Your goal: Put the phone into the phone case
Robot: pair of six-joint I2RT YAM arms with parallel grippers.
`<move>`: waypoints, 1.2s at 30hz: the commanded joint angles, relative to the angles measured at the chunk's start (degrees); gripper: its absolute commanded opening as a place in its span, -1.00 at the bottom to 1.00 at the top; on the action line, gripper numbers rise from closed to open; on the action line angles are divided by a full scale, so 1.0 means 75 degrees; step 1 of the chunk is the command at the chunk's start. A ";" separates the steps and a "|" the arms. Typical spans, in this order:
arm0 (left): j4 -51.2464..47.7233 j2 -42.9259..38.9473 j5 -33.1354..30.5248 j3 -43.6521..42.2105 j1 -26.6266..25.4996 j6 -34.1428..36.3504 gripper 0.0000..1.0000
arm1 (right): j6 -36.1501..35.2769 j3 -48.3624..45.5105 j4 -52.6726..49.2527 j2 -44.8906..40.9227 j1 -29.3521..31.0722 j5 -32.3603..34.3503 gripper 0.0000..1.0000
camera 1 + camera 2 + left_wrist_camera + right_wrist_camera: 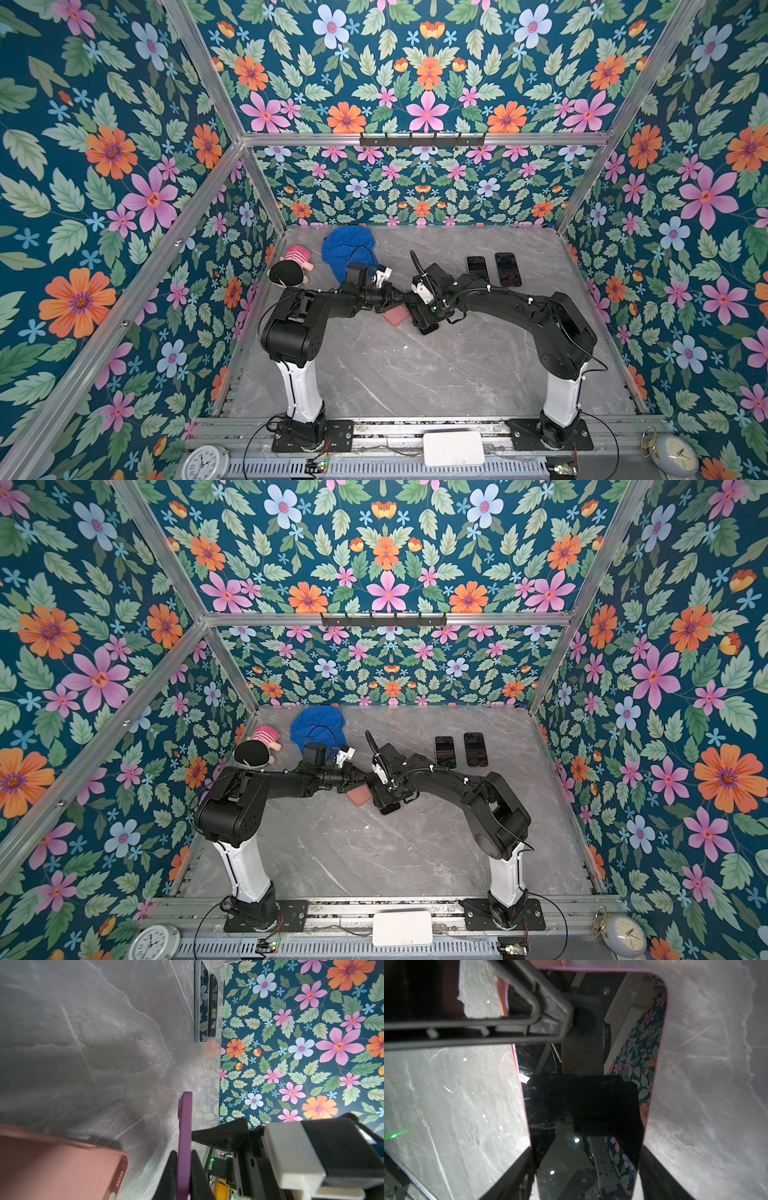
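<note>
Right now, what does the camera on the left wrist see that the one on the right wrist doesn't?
Only the left wrist view: two spare phones side by side near the flowered wall, and the held phone edge-on. Only the right wrist view: that phone's dark glass face, mirroring the wall. Both: the phone, the pink case (just a sliver on the right), the grey table.

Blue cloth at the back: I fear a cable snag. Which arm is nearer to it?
Left. The left arm's wrist sits right in front of the blue cloth, overlapping it in both top views. The right arm reaches in from the opposite side, ending at the phone.
</note>
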 commanded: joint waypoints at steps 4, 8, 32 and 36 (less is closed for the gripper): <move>0.0877 -0.0015 0.0070 -0.0209 -0.0008 -0.0587 -0.81 | -0.0187 0.0166 -0.0114 -0.0079 0.0012 0.0259 0.60; 0.1562 0.0004 0.0167 -0.0335 -0.0001 -0.1088 -0.81 | -0.0198 0.0446 -0.0270 -0.0034 0.0016 0.0271 0.72; 0.7623 0.0581 -0.0704 -0.1249 0.0091 -0.5128 -0.88 | 0.7435 -0.5041 0.7113 -0.3582 -0.2214 -0.2514 0.39; 0.7629 0.0521 -0.0883 -0.1257 0.0094 -0.5188 -0.88 | 0.7975 -0.5597 0.8538 -0.3522 -0.2354 -0.2669 0.24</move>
